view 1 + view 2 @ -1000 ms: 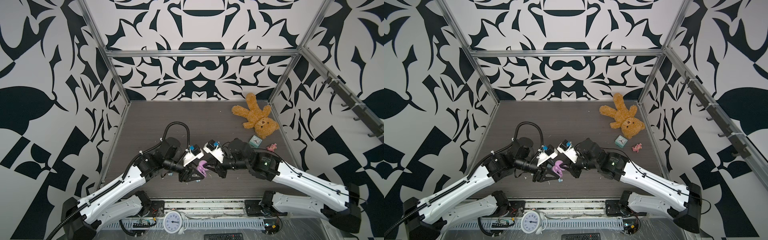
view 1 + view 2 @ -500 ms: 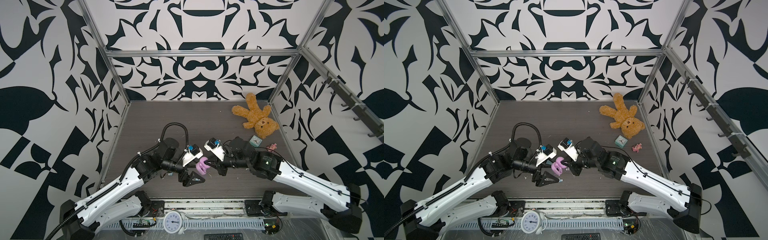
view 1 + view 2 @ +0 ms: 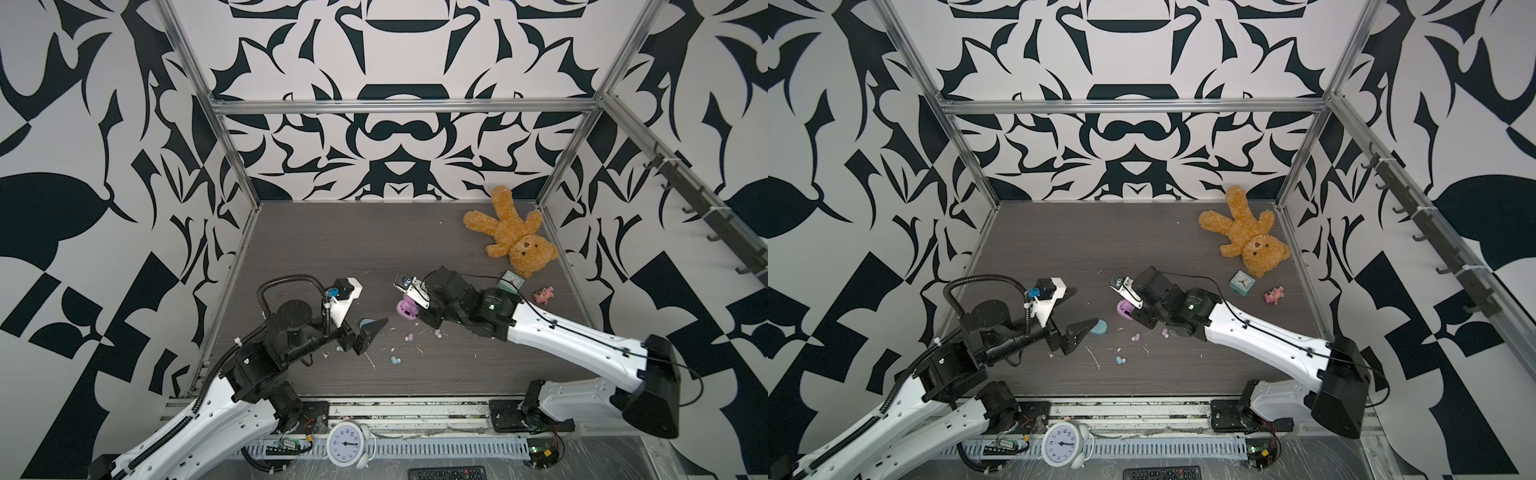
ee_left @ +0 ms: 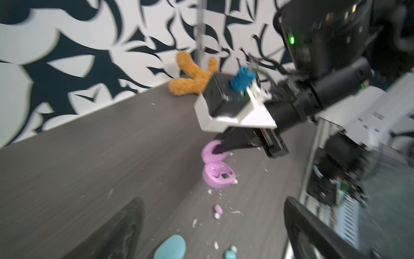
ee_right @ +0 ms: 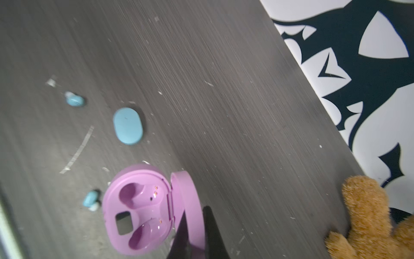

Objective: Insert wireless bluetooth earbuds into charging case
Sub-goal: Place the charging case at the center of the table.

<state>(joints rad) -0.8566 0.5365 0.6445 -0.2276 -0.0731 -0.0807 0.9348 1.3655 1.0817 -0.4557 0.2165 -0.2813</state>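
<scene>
- Glossy pink plastic case (image 5: pixel 139 208), oval and hinged open, both wells empty; right gripper (image 5: pixel 196 224) clamps its lid (image 5: pixel 190 197).
- Bean-shaped earbuds (image 3: pixel 409 337) lie loose on the grained tabletop (image 3: pixel 332 249) nearby.
- Left gripper (image 3: pixel 368 336), earlier at the case, now spread wide and withdrawn.

Seen in a top view, the left arm (image 3: pixel 195 424) comes in from 7 o'clock and reaches toward 2 o'clock; the left claw (image 3: pixel 370 336) stands wide open and holds nothing; the right arm (image 3: pixel 582 345) comes in from 4 o'clock and stretches toward 10 o'clock; the right claw (image 5: pixel 196 224) is closed, pinching the raised lid of the pink case (image 5: pixel 139 206).
</scene>
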